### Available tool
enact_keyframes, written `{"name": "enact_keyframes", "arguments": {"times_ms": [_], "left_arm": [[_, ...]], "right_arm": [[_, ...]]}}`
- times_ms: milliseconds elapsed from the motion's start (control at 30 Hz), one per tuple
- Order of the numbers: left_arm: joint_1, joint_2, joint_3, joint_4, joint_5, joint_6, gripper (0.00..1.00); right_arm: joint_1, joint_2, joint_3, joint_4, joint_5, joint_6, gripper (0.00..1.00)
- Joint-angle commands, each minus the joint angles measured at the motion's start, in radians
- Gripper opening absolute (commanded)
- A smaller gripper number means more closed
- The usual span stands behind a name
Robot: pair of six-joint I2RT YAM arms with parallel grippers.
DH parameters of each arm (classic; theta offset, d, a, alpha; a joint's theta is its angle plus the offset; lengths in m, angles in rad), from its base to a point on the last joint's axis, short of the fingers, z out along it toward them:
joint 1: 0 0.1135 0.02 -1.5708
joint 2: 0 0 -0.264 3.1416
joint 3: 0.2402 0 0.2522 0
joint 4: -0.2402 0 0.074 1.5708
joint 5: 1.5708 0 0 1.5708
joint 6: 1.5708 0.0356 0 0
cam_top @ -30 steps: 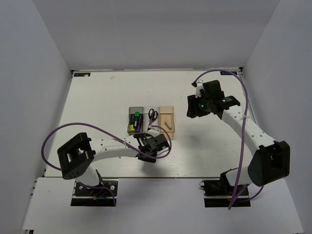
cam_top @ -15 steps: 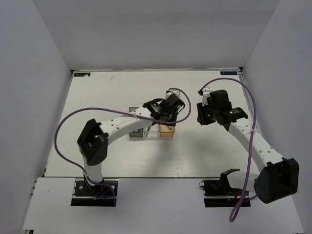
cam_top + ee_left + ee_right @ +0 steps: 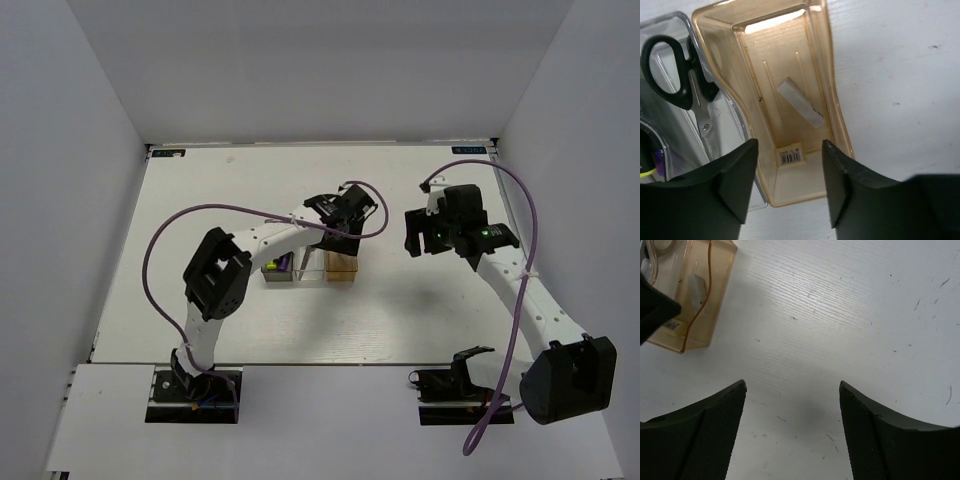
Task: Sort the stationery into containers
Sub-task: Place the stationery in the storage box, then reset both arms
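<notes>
**Left gripper** (image 3: pixel 788 150), jaws apart and empty, hangs above the amber bin (image 3: pixel 836 107). The grey eraser (image 3: pixel 801 103) lies inside just beyond them, with the scissors (image 3: pixel 677 75) left of them in the clear bin (image 3: pixel 727 125), sorted by kind. **Right gripper** (image 3: pixel 792 390), jaws apart, hovers aside over the table (image 3: pixel 865 300).

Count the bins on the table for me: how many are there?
3, in a row: dark grey bin at the left, clear bin in the middle with scissors inside, amber bin at the right. The left arm overhangs them; a fourth seems unlikely.
</notes>
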Motion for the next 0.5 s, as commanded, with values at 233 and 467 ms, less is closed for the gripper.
{"name": "enact_keyframes", "arguments": {"times_ms": [233, 467], "left_arm": [[-0.034, -0.434, -0.198, 0.115, 0.024, 0.100, 0.24], [0.127, -0.873, -0.757, 0.208, -0.010, 0.115, 1.00]], "right_arm": [[-0.024, -0.064, -0.052, 0.047, -0.036, 0.022, 0.91], [-0.032, -0.138, -0.102, 0.074, -0.056, 0.033, 0.91]]}}
